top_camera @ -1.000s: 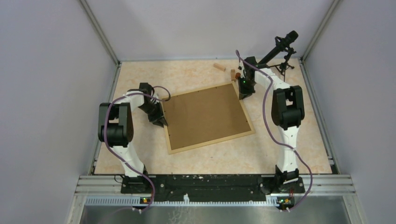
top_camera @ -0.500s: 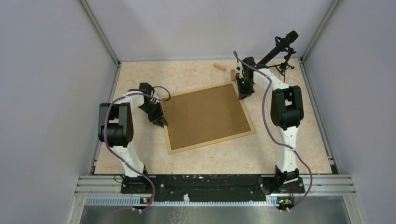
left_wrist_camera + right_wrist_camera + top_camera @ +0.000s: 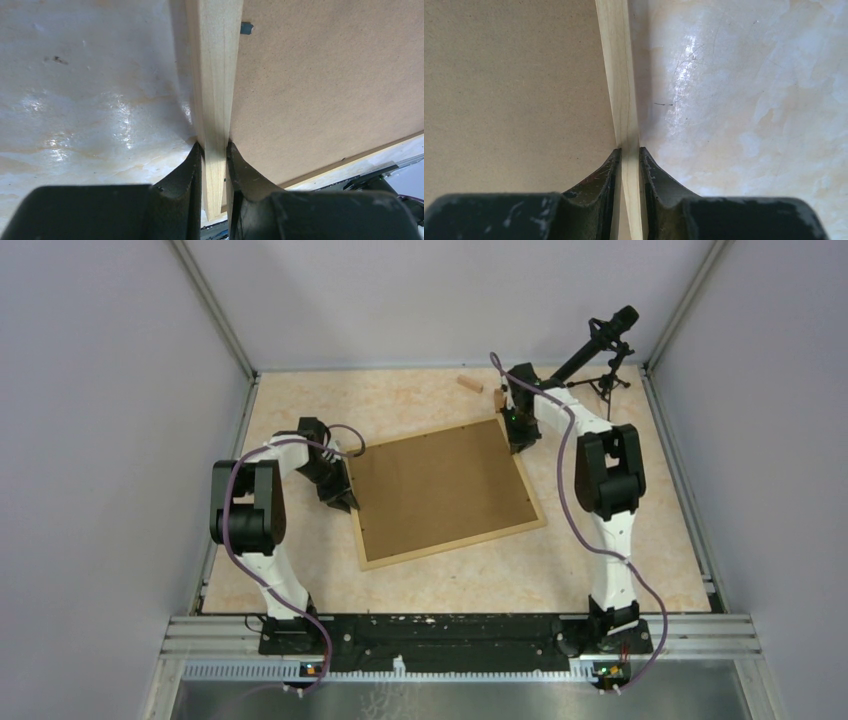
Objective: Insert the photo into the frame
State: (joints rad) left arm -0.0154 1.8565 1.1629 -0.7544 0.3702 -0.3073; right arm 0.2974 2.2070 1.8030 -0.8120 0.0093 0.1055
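The frame [image 3: 444, 492] lies face down in the middle of the table, its brown backing board up and pale wooden rails around it. My left gripper [image 3: 345, 498] is shut on its left rail [image 3: 215, 100], one finger [image 3: 192, 170] outside and the other on the board side. At the far right corner my right gripper [image 3: 517, 440] is shut on the right rail [image 3: 620, 90], a finger [image 3: 651, 172] pressing each side. The photo is hidden from every view.
Small wooden blocks [image 3: 469, 384] lie near the back edge behind the right arm. A black telescope on a tripod rises at the back right corner. A metal tab [image 3: 246, 28] sticks out of the frame's rail over the board. Grey walls enclose the table.
The right arm's wrist has turned slightly at the frame's corner. The left arm and the frame have not visibly moved.
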